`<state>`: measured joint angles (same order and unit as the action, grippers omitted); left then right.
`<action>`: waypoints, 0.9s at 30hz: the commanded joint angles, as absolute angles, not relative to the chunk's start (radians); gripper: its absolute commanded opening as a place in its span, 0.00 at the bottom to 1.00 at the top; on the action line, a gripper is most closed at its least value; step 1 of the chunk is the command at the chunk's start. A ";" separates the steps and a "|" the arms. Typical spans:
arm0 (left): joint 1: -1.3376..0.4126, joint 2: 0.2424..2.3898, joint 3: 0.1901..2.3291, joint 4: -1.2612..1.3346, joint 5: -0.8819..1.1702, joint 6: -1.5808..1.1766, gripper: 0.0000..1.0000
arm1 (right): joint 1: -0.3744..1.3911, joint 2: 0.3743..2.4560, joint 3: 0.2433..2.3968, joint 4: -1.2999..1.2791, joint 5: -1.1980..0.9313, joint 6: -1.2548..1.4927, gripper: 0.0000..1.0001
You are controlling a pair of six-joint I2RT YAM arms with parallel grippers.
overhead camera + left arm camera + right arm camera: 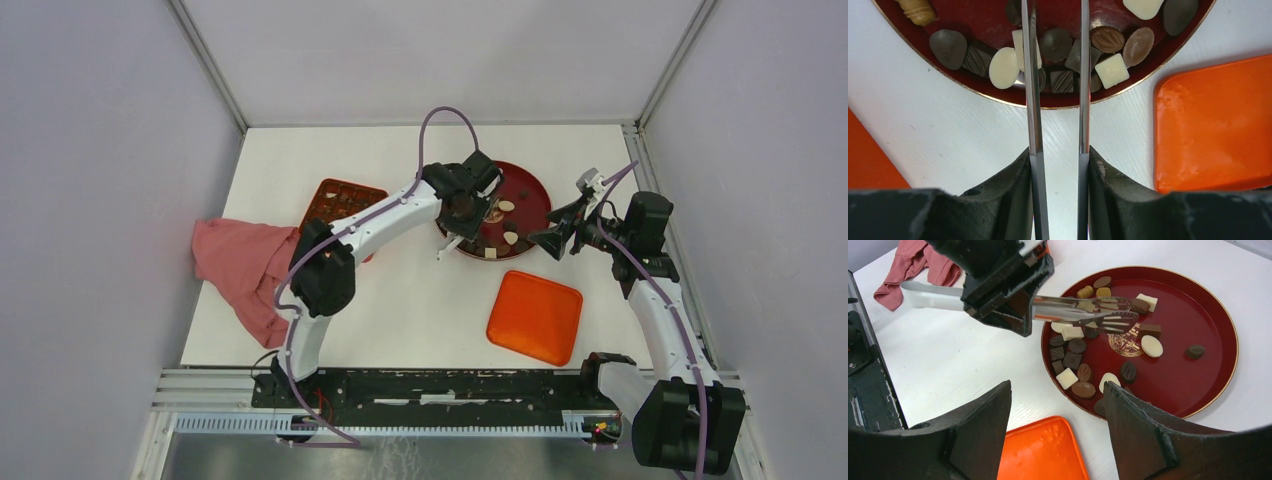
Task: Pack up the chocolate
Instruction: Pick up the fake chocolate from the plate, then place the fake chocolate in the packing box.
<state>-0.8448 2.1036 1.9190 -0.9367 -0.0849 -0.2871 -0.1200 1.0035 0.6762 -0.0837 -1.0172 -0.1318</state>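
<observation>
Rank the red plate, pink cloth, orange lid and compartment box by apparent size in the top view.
1. red plate
2. pink cloth and orange lid: too close to rank
3. compartment box: smallest as it shows, though the left arm covers part of it

On the white table point(420, 300), a round dark-red plate point(532, 193) with a thin gold rim and a gold emblem at its centre sits toward the far right. A flat orange lid point(535, 317) with rounded corners lies nearer the near edge, close to the plate but apart from it. An orange compartmented box point(345, 197) stands far left, just beside a crumpled pink cloth point(245, 265) at the left edge. Metal tongs point(1088, 317) reach over the plate's left side.
</observation>
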 commanded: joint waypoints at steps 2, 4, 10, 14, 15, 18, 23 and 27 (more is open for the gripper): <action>-0.823 1.953 1.873 -0.889 -0.098 -0.236 0.02 | -0.123 0.993 0.678 -0.053 -1.041 -0.137 0.73; -0.810 1.913 1.831 -0.878 -0.104 -0.233 0.02 | -0.122 0.995 0.678 -0.053 -1.040 -0.137 0.73; -0.748 1.774 1.681 -0.835 -0.126 -0.229 0.02 | -0.123 0.995 0.678 -0.052 -1.039 -0.137 0.73; -0.664 1.690 1.587 -0.815 -0.120 -0.222 0.02 | -0.123 0.994 0.676 -0.052 -1.038 -0.137 0.73; -0.630 1.674 1.566 -0.810 -0.113 -0.218 0.02 | -0.123 0.995 0.676 -0.052 -1.037 -0.137 0.73; -0.550 1.630 1.512 -0.799 -0.097 -0.210 0.02 | -0.123 0.996 0.677 -0.051 -1.037 -0.137 0.73; -0.456 1.584 1.449 -0.799 -0.119 -0.184 0.02 | -0.123 0.997 0.675 -0.052 -1.037 -0.137 0.73; -0.425 1.583 1.434 -0.806 -0.157 -0.169 0.02 | -0.123 0.997 0.673 -0.050 -1.037 -0.137 0.73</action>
